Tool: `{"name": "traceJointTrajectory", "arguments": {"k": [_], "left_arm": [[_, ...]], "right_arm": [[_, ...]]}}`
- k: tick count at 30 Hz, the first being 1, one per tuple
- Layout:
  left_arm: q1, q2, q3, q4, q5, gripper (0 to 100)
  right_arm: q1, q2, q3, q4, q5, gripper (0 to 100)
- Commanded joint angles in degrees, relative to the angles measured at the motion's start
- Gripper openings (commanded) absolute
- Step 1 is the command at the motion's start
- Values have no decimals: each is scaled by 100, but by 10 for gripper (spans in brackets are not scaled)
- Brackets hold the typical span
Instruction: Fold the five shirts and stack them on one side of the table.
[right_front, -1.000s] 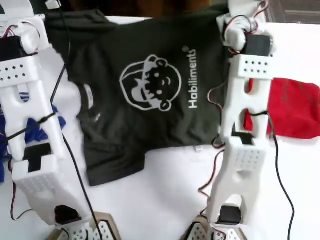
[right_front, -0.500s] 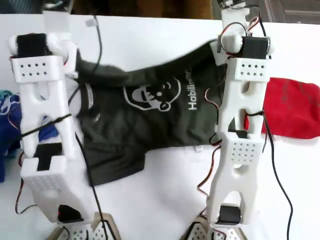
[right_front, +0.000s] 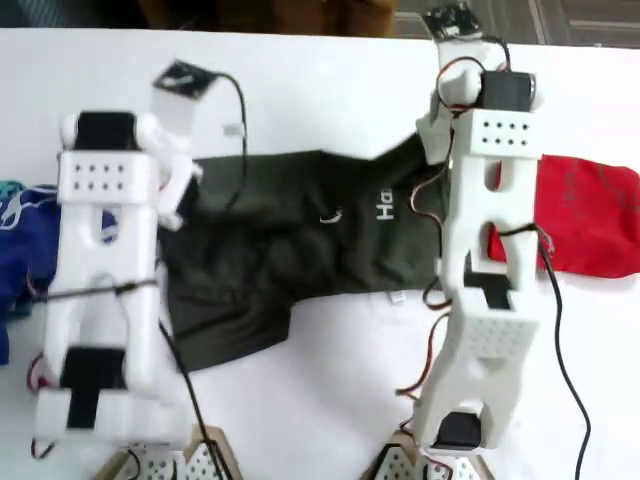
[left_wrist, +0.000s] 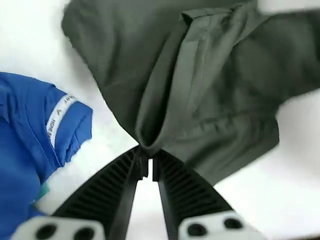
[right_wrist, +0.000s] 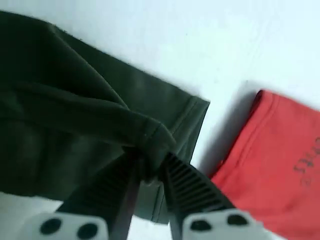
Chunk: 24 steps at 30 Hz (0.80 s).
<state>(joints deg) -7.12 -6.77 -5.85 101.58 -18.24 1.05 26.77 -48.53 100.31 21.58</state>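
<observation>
High view: dark green shirt (right_front: 280, 240) doubled over itself. Chest print buried in the fold, only a scrap of white lettering out beside the right arm (right_front: 490, 230). That arm covers the shirt's edge on its side and a strip of the red shirt (right_front: 590, 215), which also runs off the picture edge. Left arm (right_front: 100, 280) hides the shirt's other end and part of the blue shirt (right_front: 25, 240), itself cut by the edge.

Left wrist view: print on the blue shirt's label (left_wrist: 59, 114) too small to read. Pinched cloth vanishes between the jaws of the left gripper (left_wrist: 148, 162); likewise at the right gripper (right_wrist: 147, 172).
</observation>
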Motion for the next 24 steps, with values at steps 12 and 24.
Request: {"name": "traceJointTrajectory", "arguments": {"k": [12, 24], "left_arm": [[53, -1741, 2053, 97, -1451, 25], [53, -2602, 2949, 97, -2382, 24]], "right_arm": [[725, -1288, 1345, 119, 316, 17], [708, -2088, 2699, 101, 721, 17]]}}
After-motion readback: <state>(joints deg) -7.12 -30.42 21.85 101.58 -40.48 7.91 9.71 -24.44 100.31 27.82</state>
